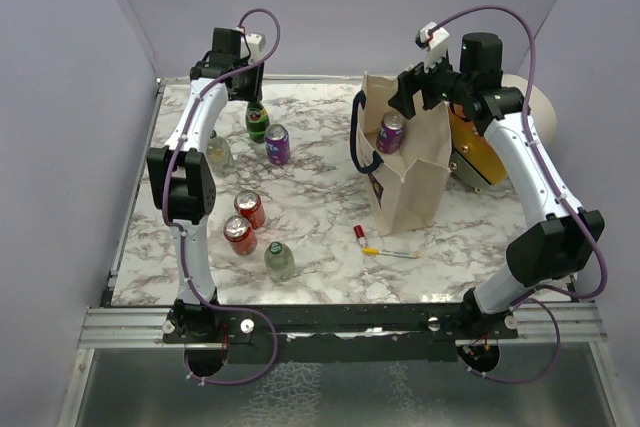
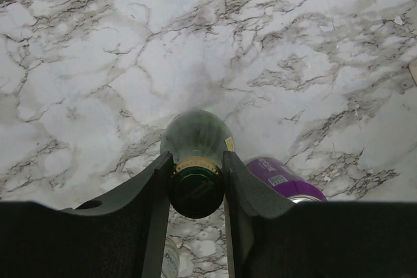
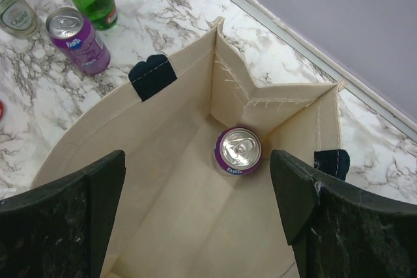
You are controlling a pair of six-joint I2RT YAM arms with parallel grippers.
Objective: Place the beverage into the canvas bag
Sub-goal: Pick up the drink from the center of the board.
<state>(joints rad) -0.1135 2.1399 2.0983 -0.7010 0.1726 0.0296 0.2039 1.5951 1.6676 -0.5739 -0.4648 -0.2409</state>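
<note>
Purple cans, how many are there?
2. One purple can stands inside the canvas bag; the other stands on the table beside the green bottle. The bag could hide more behind it.

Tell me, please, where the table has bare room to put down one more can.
Bare marble lies between the purple can on the table and the canvas bag, and at the near right, beyond the pen. The left side is crowded: green bottle, red cans, clear bottles.
</note>
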